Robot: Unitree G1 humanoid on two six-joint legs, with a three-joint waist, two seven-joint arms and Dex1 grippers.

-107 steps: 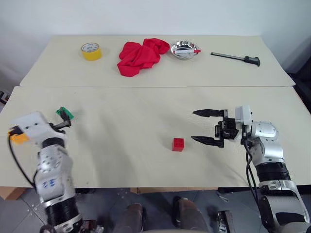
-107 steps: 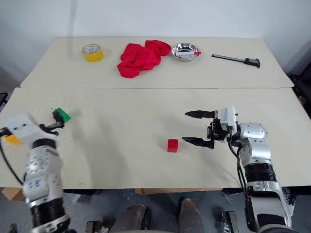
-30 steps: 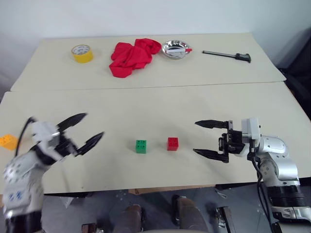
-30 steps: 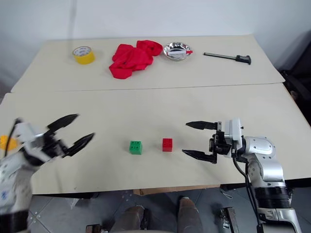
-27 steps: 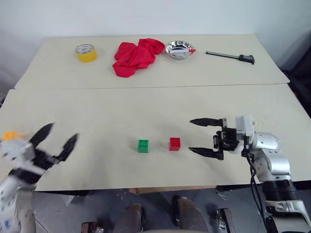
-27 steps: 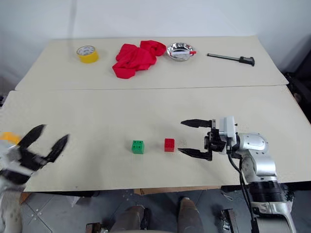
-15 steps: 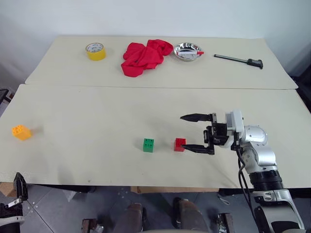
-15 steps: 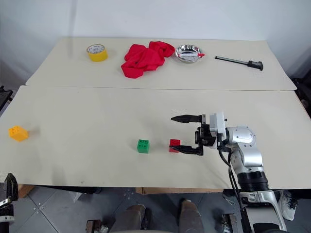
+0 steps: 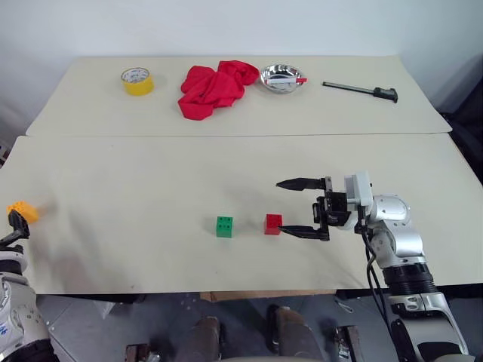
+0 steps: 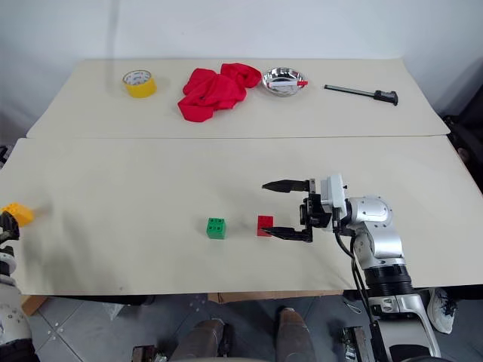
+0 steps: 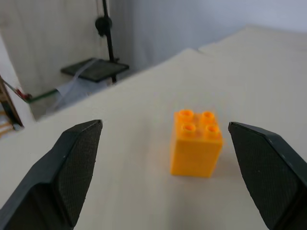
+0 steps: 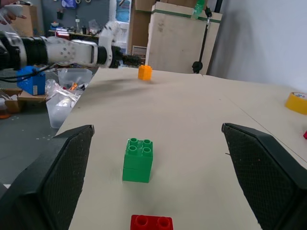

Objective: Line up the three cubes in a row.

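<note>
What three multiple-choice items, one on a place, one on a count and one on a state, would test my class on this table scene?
1. Where does the orange cube stand?
A. next to the green cube
B. at the table's far left edge
C. in the metal bowl

2. How many cubes stand near the table's middle?
A. one
B. two
C. three

3. How is the right gripper?
A. open, holding nothing
B. shut on the red cube
C. shut on the tape roll

Answers:
1 B: it sits alone at the left edge, before the left gripper.
2 B: just the green cube and the red cube stand there, side by side.
3 A: its fingers are spread wide, with the red cube just ahead of the lower fingertip.
</note>
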